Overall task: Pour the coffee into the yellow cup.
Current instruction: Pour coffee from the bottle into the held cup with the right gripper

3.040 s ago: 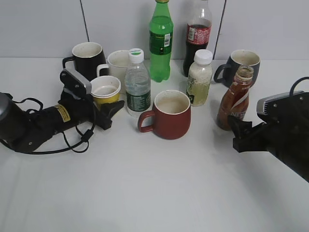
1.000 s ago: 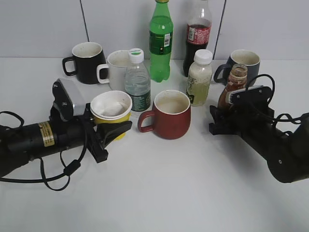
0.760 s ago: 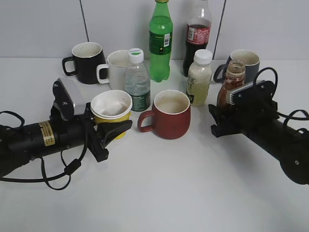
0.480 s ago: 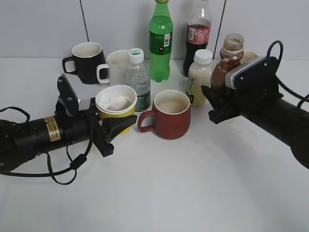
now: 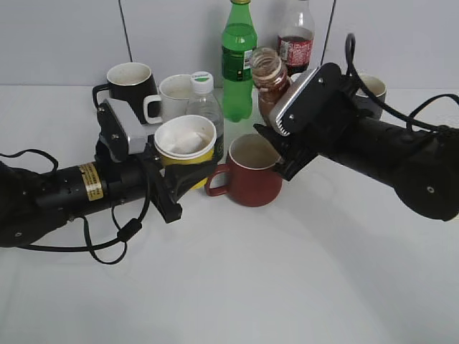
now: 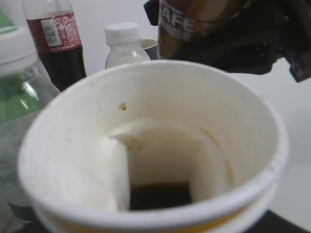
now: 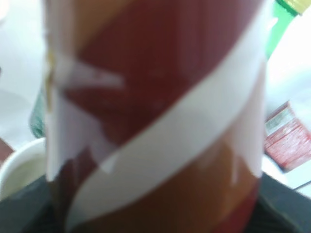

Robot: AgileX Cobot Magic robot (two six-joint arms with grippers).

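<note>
Above the red mug (image 5: 252, 172), right claw (image 5: 276, 136) shut tight round the open coffee bottle (image 5: 269, 82), left claw (image 5: 168, 188) clamped on the yellow cup (image 5: 185, 149); next, probably tipping over the cup.

open coffee bottle (image 5: 269, 80) raised beside yellow cup (image 5: 186, 147).

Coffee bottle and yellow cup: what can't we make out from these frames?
- Coffee bottle: lower half hidden by the right pincer in the exterior view; the right wrist view is a blurred close-up, so the fill level cannot be told.
- Yellow cup: the left wrist view crops its outside and the left pincer.
- White-capped bottle: hidden behind the right arm in the exterior view.
</note>
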